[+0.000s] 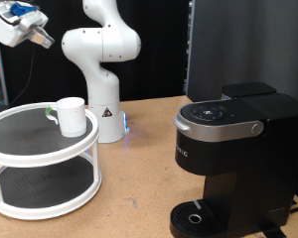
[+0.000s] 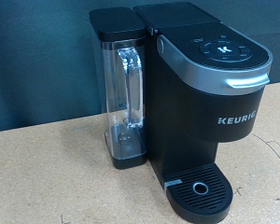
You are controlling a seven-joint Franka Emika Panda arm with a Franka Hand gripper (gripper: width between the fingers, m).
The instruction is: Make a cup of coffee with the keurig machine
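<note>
The cup [image 1: 71, 115], a small white mug with a greenish handle, stands on the top tier of a white two-tier round stand [image 1: 42, 159] at the exterior view's left. The black keurig machine [image 1: 233, 159] stands at the exterior view's right, its silver-grey lid handle down and its round drip tray [image 1: 196, 218] bare. My gripper [image 1: 32, 33] hangs high at the exterior view's top left, well above the stand and away from the cup. In the wrist view the machine [image 2: 201, 103] shows with its water tank [image 2: 126, 103]; no fingers show there.
The white arm base [image 1: 104, 69] stands behind the stand. A dark panel [image 1: 243, 45] rises behind the machine. The wooden table top [image 1: 129, 188] lies between the stand and the machine.
</note>
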